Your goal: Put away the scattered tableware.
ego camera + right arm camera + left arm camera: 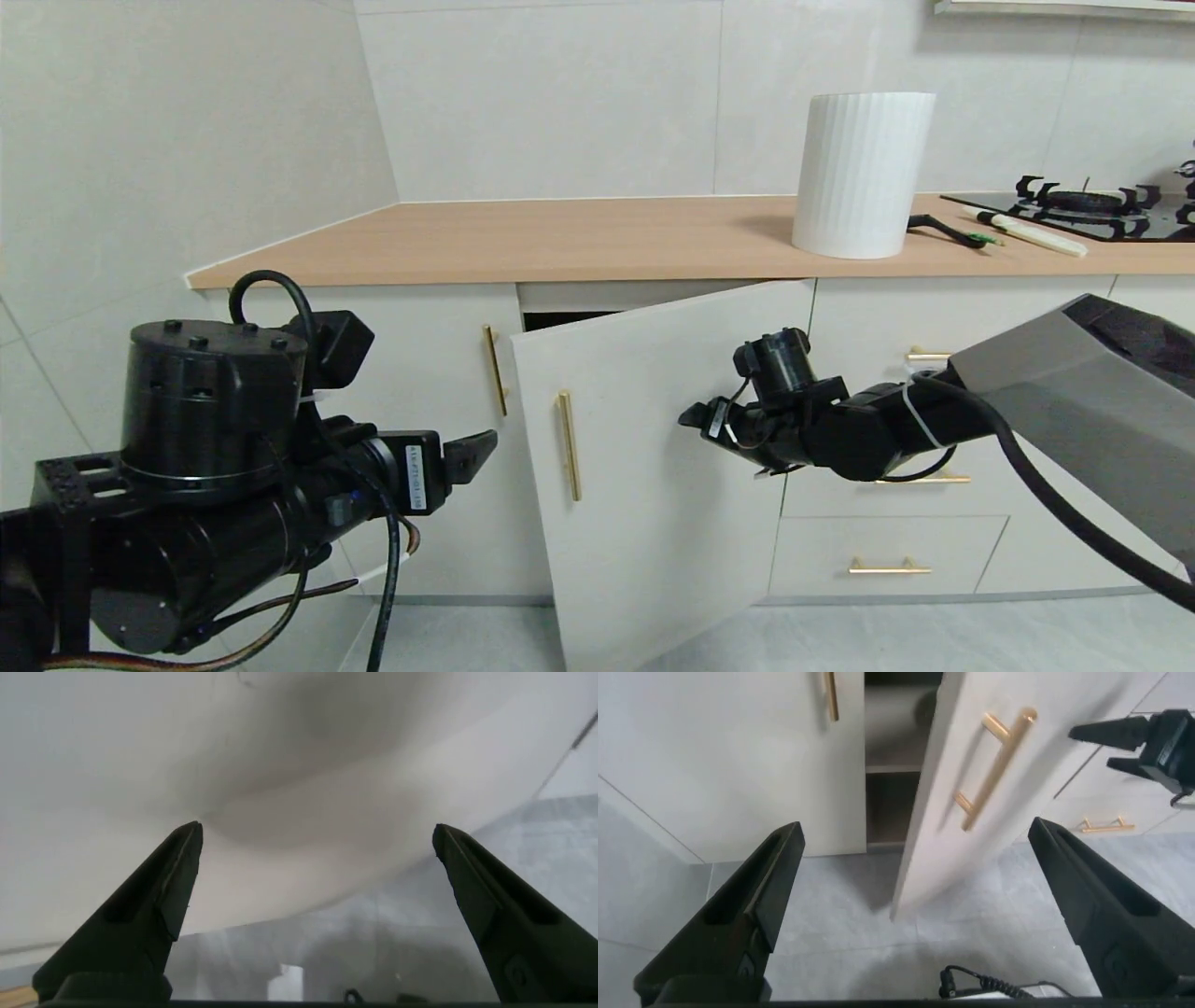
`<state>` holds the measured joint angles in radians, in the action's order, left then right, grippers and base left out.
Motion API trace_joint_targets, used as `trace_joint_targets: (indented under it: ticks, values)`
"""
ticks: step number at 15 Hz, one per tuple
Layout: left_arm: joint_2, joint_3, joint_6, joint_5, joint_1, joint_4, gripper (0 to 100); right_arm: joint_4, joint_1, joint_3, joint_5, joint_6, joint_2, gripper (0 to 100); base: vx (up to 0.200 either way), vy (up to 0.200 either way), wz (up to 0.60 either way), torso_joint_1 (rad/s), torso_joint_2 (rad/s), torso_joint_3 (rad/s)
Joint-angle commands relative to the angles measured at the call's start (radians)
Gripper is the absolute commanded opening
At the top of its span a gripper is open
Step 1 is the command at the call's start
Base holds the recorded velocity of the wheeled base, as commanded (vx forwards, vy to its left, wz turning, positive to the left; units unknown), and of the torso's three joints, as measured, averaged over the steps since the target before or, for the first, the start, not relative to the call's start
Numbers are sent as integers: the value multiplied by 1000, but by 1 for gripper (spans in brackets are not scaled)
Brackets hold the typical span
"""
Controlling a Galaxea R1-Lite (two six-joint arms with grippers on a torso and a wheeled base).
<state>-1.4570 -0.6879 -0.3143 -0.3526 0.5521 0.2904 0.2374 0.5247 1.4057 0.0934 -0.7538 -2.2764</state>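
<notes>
The task seems hardly begun. The left gripper [476, 455] hangs low before the cabinets, jaws wide, empty. The door [653, 467] stands half open. The right gripper [695, 416], also wide and empty, is close to its face. The utensils [1027, 233] lie on the counter [560, 238] by the stove.

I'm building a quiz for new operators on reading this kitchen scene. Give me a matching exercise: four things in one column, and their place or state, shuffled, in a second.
Column 1
1. cabinet door
2. white ribbed container
3. gas burner
4. right gripper

Column 2
A. at the far right end of the wooden countertop
B. open, close to the door's front face
C. swung partly open
D. standing upright on the wood, left of the burner

Pairs: 1-C, 2-D, 3-A, 4-B
</notes>
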Motion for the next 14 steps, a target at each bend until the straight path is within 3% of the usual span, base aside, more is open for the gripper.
trace_joint_targets:
  ticks: [1, 7, 14]
  values:
    - [-3, 2, 0, 0, 0, -1, 100, 3, -6, 32, 3, -22, -34, 100, 0, 0, 0, 0, 0, 0]
    - [-17, 2, 0, 0, 0, -1, 100, -3, -64, 171, 51, -133, -124, 100, 0, 0, 0, 0, 0, 0]
    - [-17, 2, 0, 0, 0, -1, 100, -18, -103, 275, 152, -140, -209, 100, 0, 0, 0, 0, 0, 0]
